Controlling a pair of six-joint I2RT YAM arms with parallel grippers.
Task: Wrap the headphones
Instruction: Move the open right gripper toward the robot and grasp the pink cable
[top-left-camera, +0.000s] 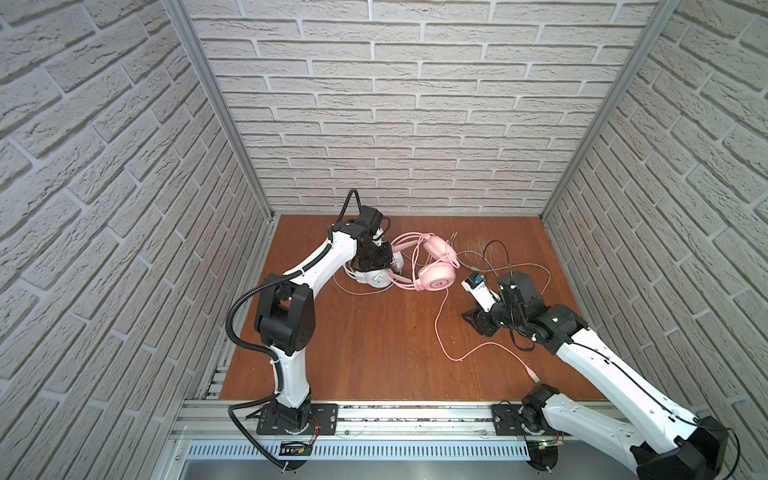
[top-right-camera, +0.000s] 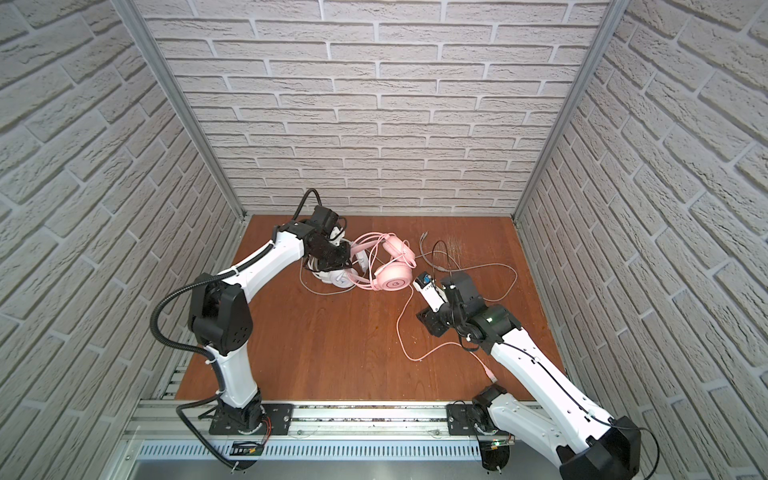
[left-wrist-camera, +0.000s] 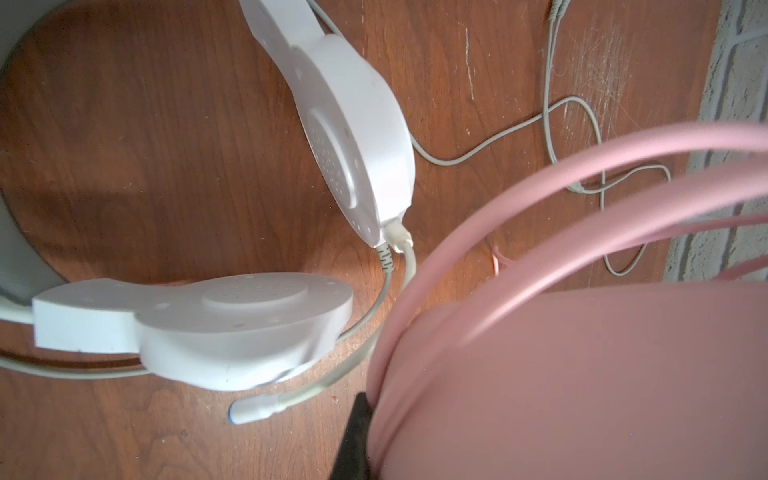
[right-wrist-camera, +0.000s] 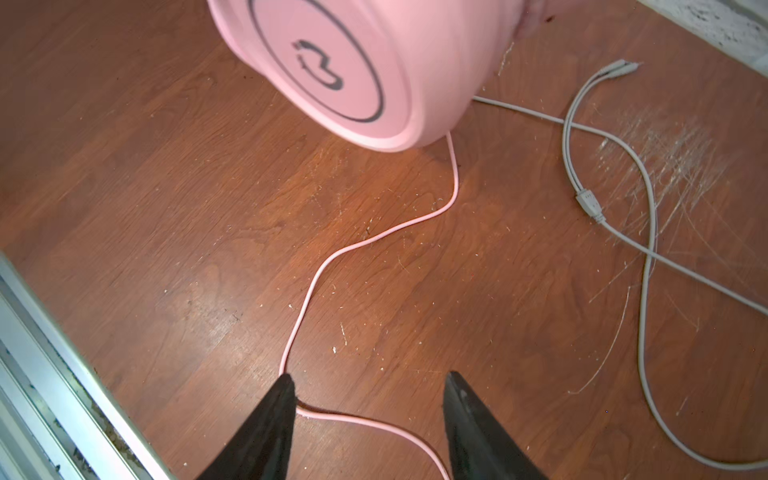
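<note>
Pink headphones (top-left-camera: 436, 266) seemingly gripped by clenched left claw (left-wrist-camera: 357, 432), cord (right-wrist-camera: 365, 241) loose, right claw (right-wrist-camera: 368, 388) released.

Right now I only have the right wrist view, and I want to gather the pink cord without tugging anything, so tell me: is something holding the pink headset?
Observer: Yes. The left gripper is shut and seems clamped on the pink headset near its band.
Operator: Where does the pink cord end?
Observer: Its plug lies loose beside the right arm's base.
Operator: Anything else close by?
Observer: A white headset lies right beside the pink one, below the left gripper.
</note>
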